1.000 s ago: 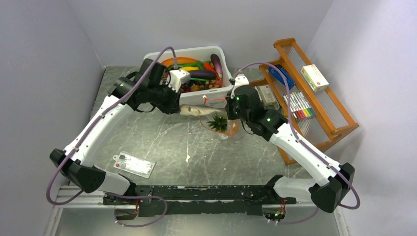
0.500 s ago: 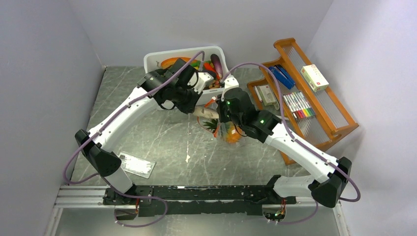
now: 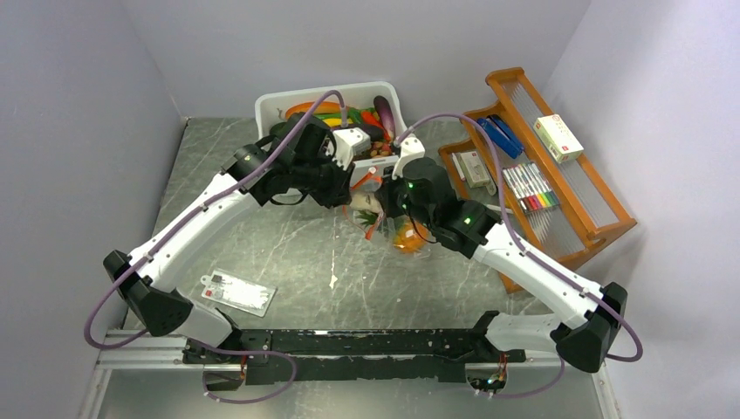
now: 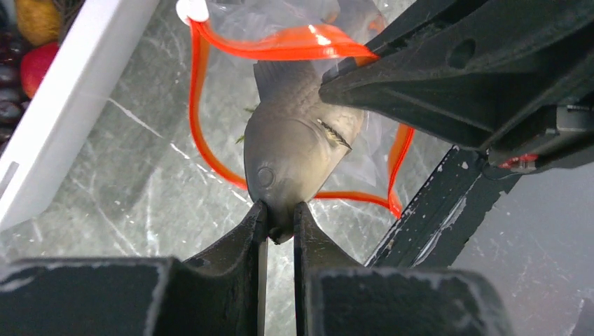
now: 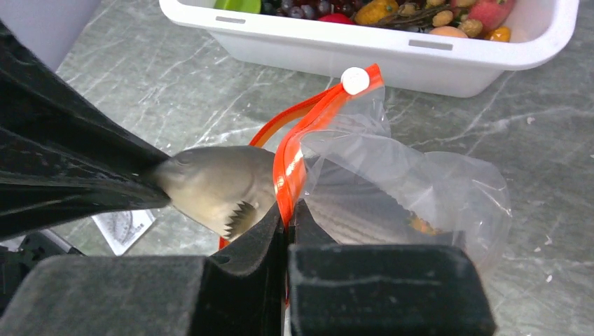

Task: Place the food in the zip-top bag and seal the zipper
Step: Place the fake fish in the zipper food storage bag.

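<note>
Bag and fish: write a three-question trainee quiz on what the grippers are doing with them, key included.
1. True or false: the fish lies fully inside the bag.
2. Which arm pinches the zipper? A left, B right.
3. Fill in: the left gripper grips the fish by its ____.
Key: 1 false, its head sticks out of the mouth; 2 B, the right gripper; 3 head.

Fish (image 4: pixel 294 140) flank behind right hand (image 4: pixel 333 82); tub (image 5: pixel 364 49) cropped at top.
</note>
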